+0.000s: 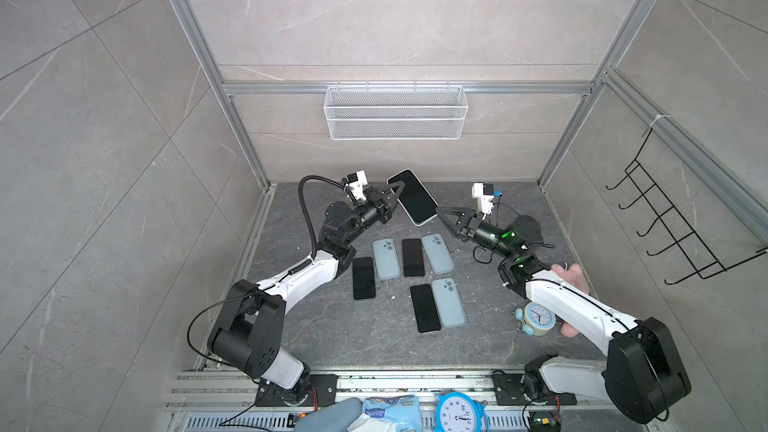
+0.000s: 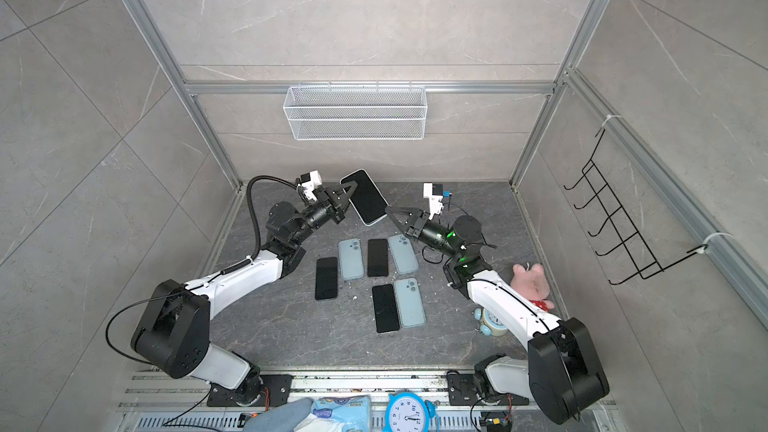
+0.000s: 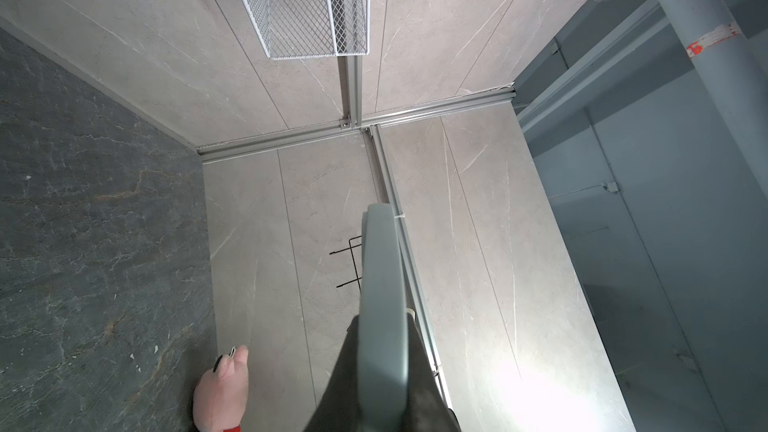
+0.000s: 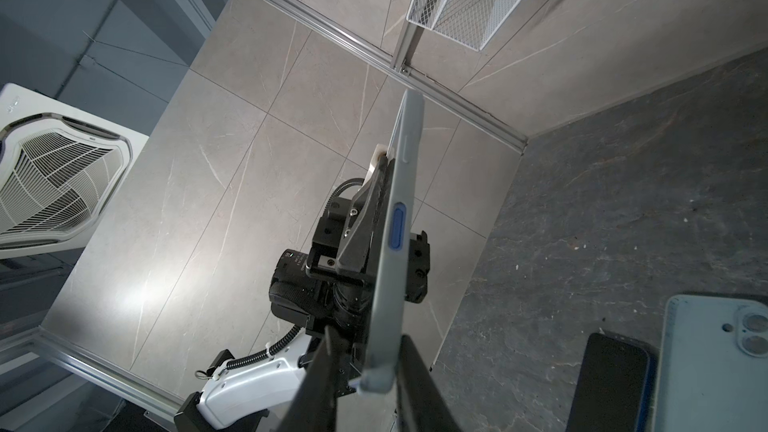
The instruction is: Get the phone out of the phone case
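One phone (image 1: 413,197), seated in its pale blue case (image 4: 395,243), hangs tilted above the far end of the tabletop (image 1: 374,347), between both arms. The left fingers (image 1: 390,193) are clamped on one long edge near its far end. The right fingers (image 4: 326,376) stand narrow about the opposite near corner; we cannot tell whether they press. We judge separation not yet begun on this unit. Three bare phones (image 1: 363,278) and three empty cases (image 1: 448,302) lie side by side below it, apparently finished. The tabletop is dark veined stone. Grey tiled walls carry a wire basket (image 1: 395,112) and a hook rack (image 1: 665,226).
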Controlling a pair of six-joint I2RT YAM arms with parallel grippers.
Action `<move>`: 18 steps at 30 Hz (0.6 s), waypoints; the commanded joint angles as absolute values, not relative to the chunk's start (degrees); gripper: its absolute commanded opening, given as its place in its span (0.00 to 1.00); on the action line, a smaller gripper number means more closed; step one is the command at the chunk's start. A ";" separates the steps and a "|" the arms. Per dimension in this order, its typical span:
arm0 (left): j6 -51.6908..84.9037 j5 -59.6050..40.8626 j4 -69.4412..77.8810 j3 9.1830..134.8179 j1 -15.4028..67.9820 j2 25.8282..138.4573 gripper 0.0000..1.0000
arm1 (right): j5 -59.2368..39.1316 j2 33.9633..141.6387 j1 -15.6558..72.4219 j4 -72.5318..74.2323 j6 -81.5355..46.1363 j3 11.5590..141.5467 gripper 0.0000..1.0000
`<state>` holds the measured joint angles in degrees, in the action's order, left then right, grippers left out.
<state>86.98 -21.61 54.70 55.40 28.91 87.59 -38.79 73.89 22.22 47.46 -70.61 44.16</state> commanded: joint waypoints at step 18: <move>93.96 -21.23 79.52 67.65 29.96 92.53 0.00 | -26.63 90.83 22.58 84.11 -93.98 42.72 0.00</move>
<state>88.62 -20.99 63.59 60.71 28.77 94.67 -30.59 88.27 22.33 81.10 -88.97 41.50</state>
